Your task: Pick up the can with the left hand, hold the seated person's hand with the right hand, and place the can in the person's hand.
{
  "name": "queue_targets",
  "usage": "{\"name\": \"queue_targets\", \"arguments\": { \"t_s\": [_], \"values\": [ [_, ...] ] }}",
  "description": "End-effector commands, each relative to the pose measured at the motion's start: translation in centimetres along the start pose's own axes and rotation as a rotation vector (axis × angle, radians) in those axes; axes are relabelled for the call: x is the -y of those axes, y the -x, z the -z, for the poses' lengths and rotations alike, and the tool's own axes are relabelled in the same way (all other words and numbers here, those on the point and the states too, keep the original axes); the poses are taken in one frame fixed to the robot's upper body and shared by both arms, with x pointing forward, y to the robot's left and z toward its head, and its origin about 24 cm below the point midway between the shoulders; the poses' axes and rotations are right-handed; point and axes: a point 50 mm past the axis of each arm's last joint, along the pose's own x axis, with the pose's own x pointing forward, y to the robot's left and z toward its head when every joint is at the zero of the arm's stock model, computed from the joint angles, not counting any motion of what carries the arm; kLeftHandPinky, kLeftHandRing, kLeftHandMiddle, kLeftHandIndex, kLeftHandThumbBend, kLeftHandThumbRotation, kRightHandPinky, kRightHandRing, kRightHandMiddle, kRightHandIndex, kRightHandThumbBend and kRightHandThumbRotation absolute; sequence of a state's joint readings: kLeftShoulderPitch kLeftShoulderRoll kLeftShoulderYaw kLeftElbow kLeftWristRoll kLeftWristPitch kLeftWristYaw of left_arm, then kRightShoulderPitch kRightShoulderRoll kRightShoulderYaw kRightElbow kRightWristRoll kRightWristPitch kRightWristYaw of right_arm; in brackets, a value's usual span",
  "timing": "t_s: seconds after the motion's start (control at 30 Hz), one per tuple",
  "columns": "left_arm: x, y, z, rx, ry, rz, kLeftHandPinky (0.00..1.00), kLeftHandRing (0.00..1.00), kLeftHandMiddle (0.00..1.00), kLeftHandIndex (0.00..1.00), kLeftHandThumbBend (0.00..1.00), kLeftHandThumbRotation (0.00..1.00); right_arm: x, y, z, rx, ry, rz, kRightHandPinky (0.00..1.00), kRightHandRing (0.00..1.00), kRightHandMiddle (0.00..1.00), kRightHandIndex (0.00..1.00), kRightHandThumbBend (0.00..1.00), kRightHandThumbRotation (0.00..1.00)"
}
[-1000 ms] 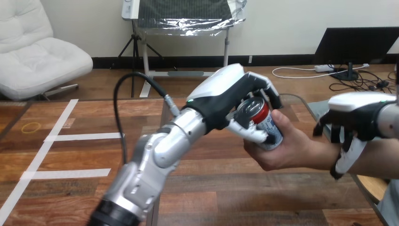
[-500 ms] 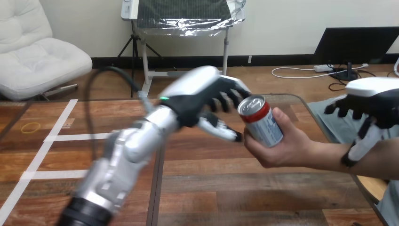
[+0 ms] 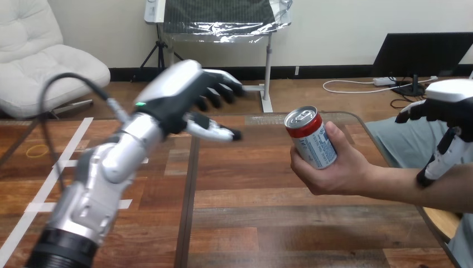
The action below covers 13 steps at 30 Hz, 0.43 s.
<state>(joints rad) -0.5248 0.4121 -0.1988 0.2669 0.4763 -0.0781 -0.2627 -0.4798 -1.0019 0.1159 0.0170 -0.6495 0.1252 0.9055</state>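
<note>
1. In the person's hand (image 3: pixel 341 170), toward the view's right: the can (image 3: pixel 311 140), silver on top, red-banded beneath the rim, white and blue lower down.
2. Leaning, top tipped toward the left, bottom sunk in the palm.
3. Gripped round its lower body from beneath and behind, thumb up along the side facing right; kept clear above the worktop (image 3: pixel 251 223), touching no part of it.
4. Well apart from the can, off to its left and a little higher: the left hand (image 3: pixel 177 96), raised over the wooden worktop.
5. Spread wide and holding nothing, fingers (image 3: pixel 223 89) reaching toward the right, thumb below them.
6. Behind that hand, slanting down to the lower left corner: the silver left arm (image 3: pixel 103 176).
7. At the right edge, just above the person's forearm (image 3: pixel 413 187) and well apart from the can: the right hand (image 3: pixel 453 103), white shell uppermost.
8. Not gripping that forearm, merely hanging over it.
</note>
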Motion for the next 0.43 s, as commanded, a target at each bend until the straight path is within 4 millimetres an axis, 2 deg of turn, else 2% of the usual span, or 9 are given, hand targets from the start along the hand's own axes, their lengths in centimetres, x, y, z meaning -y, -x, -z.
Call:
{"name": "queue_targets", "arguments": {
  "t_s": [0.0, 0.4],
  "values": [
    [-1.6, -0.3, 0.3, 0.004, 0.013, -0.07, 0.64, 0.68, 0.7, 0.69, 0.67, 0.14, 3.7, 2.2, -0.4, 0.015, 0.015, 0.145, 0.84, 0.92, 0.95, 0.9, 0.71, 0.12],
    [-2.3, 0.1, 1.5, -0.016, 0.032, -0.114, 0.64, 0.69, 0.71, 0.7, 0.66, 0.13, 4.0, 2.8, -0.7, 0.086, -0.046, 0.214, 0.84, 0.9, 0.91, 0.88, 0.67, 0.11]
  ]
}}
